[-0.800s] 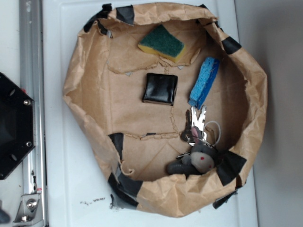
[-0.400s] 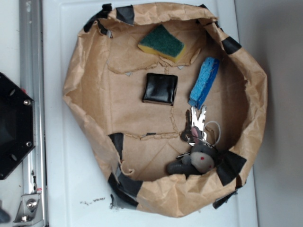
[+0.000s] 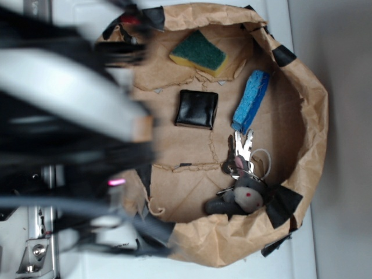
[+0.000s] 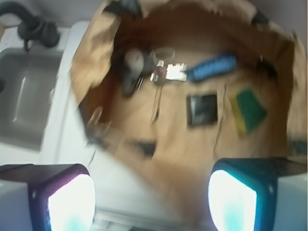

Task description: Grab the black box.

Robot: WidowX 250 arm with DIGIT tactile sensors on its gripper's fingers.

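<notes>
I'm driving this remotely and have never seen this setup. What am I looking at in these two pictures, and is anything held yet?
The exterior picture looks down from above. The big blurred dark and white shape on its left is the robot arm, in motion. The wrist picture comes from a camera on the arm itself; the two glowing pads at its bottom corners are the fingers of the hand, standing wide apart with nothing between them.

On the white surface sits a crumpled brown paper bowl. Inside lie the black box near the middle, a green and yellow sponge, a blue sponge, a bunch of keys and a small grey plush toy. Nothing is held; the hand is not yet at the box.
</notes>
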